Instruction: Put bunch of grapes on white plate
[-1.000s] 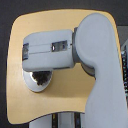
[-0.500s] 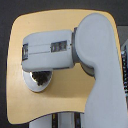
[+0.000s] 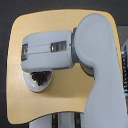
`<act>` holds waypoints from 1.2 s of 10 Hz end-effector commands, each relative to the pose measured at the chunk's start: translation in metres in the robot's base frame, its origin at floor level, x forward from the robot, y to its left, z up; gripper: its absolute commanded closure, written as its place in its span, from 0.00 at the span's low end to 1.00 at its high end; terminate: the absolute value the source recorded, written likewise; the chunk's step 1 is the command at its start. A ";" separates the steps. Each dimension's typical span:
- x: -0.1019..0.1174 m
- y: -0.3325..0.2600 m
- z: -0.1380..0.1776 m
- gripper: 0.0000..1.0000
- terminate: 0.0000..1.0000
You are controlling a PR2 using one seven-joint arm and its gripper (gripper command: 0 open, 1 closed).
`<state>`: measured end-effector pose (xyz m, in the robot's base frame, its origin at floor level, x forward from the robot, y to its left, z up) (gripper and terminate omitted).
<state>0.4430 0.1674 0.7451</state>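
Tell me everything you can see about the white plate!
The white plate is round, glossy and looks like smooth ceramic or plastic, with a shallow raised rim. It lies flat near the edge of the tan table, on the exterior view's left. The robot's big gray arm covers its top part, so only the lower part shows. A dark bunch of grapes shows over its middle, partly hidden under the arm.

Bulky pale-grey rounded arm with small dark recessed panels.

Single overhead view, close above arm
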 end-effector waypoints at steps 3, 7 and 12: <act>0.005 0.013 0.003 0.00 0.00; 0.014 0.011 0.013 0.00 0.00; 0.035 0.018 0.079 0.00 0.00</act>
<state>0.4575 0.1807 0.7677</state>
